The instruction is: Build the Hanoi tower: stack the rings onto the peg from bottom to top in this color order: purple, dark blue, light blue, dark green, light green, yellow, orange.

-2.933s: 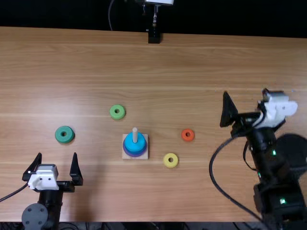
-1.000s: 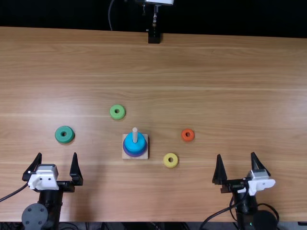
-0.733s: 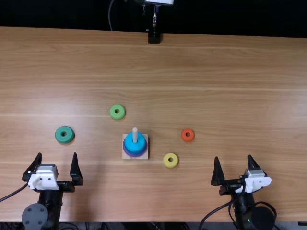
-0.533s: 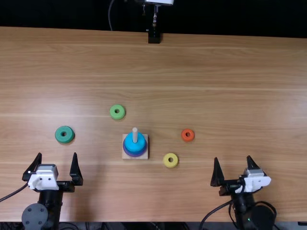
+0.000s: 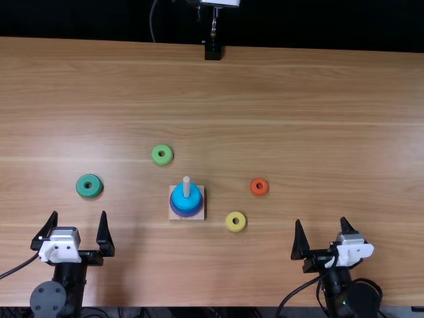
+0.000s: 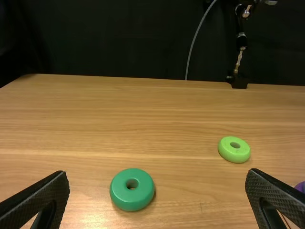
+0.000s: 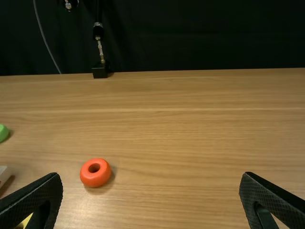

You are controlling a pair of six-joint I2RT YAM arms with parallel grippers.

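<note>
In the top view my left gripper stands open at the near left, below the dark green ring. My right gripper is open at the near right. The peg rises from its wooden base with the light blue ring above a purple-blue one. Around it lie the light green ring, yellow ring and orange ring. In the left wrist view, the left gripper has nothing between its fingertips; likewise the right gripper in the right wrist view.
A black mount with a metal rod stands at the table's far edge. A grey cable hangs behind that edge. Black cables run beside both arms near the front edge.
The right arm has swung back from the right side to the near edge and turned its gripper to face forward. The left arm and the rings have stayed in place.
</note>
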